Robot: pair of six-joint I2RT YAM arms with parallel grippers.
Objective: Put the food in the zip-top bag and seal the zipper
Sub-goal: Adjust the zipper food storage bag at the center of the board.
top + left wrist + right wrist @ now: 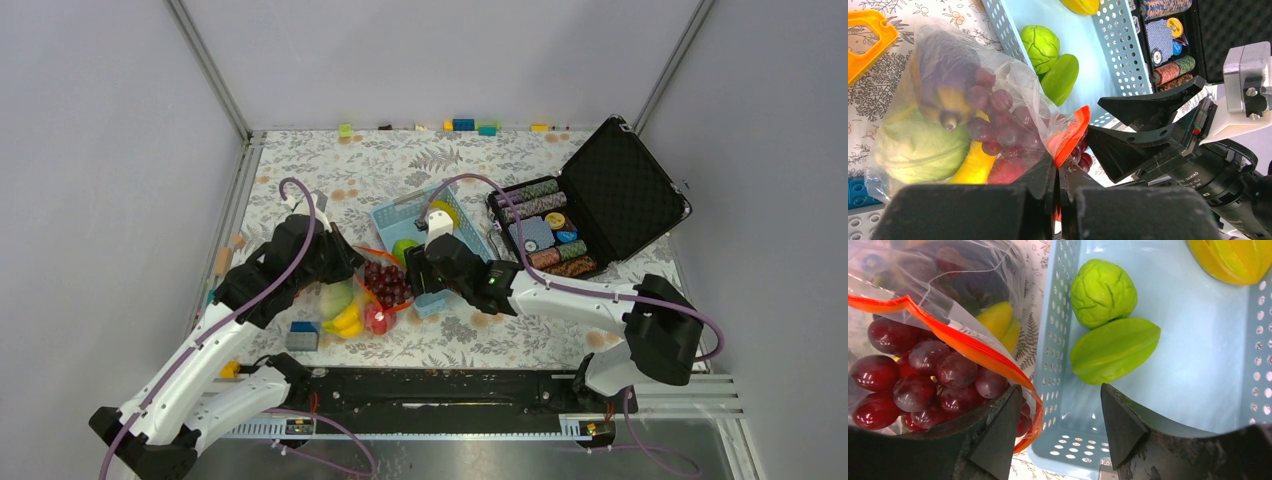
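Your left gripper [1058,192] has its fingers pressed together on the zipper [1071,131], pinching that narrow orange-red strip so the mouth of the zip-top bag [908,60] stands lifted and faces right toward the basket [1198,370]; that looks like the reason for the hold, since thin crinkly film would slump shut by itself. The bag lies on the leaf-print table cover [500,160] near the middle, just left of the basket. Through its clear wall you can see the glossy dark grapes [923,380] crowding the mouth, with the smooth yellow banana [346,320], the red apple [377,318] and a pale green cabbage-like head [913,150] deeper in. Your right gripper [1058,432] has its jaws apart and nothing visibly between them; one finger hangs over the grapes at the bag's lip, the other over the basket's near corner. In the light-blue perforated basket you have a wrinkled bright green head [1103,292], a ridged green star-shaped piece [1115,350] touching it, and a yellow ridged piece [1233,260] at the far end. By my judgement the loading is unfinished and the zipper not yet sealed; those hard, slick plastic shapes may slip from a narrow pinch
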